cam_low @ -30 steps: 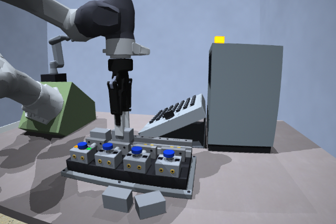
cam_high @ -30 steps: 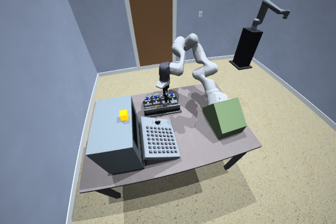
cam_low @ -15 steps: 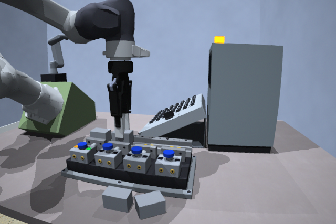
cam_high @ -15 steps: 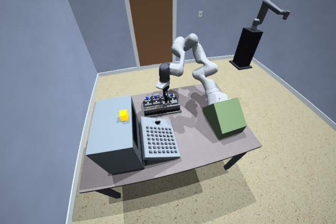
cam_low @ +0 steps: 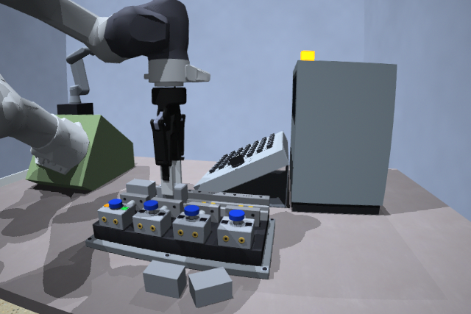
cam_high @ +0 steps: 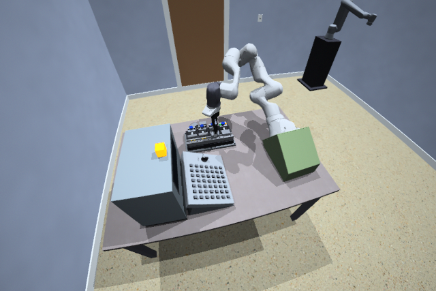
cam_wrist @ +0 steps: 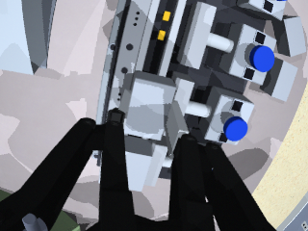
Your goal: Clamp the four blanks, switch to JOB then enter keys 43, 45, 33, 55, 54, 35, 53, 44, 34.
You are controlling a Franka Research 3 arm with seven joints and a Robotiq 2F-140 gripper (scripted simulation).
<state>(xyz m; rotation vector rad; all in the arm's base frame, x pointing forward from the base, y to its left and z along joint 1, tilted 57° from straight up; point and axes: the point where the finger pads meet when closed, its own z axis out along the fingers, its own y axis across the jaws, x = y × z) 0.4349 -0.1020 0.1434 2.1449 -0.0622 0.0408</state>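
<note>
My gripper (cam_high: 214, 133) (cam_low: 173, 185) (cam_wrist: 148, 107) is shut on a grey blank (cam_low: 181, 193) (cam_wrist: 151, 103) at the second station from the left in the exterior view. I cannot tell if it bears fully on the rails. That station's valve (cam_low: 151, 205) (cam_wrist: 236, 129) shows dark lenses. Another blank (cam_low: 140, 187) (cam_wrist: 138, 168) sits in the leftmost station, whose amber lens (cam_low: 106, 205) and green lens (cam_low: 124, 208) are lit. The other two stations hold no blank and their lenses are dark. Two loose blanks (cam_low: 164, 279) (cam_low: 210, 287) lie before the fixture. The amber lamp (cam_high: 160, 149) (cam_low: 307, 55) is lit.
The sloped key panel (cam_high: 186, 175) (cam_low: 258, 164) with its black selector (cam_high: 204, 158) (cam_low: 236, 160) stands beside the fixture, no key lit. The grey cabinet (cam_high: 140, 175) (cam_low: 342, 131) stands beyond it. The green block (cam_high: 299, 150) (cam_low: 108, 151) is by the arm's base.
</note>
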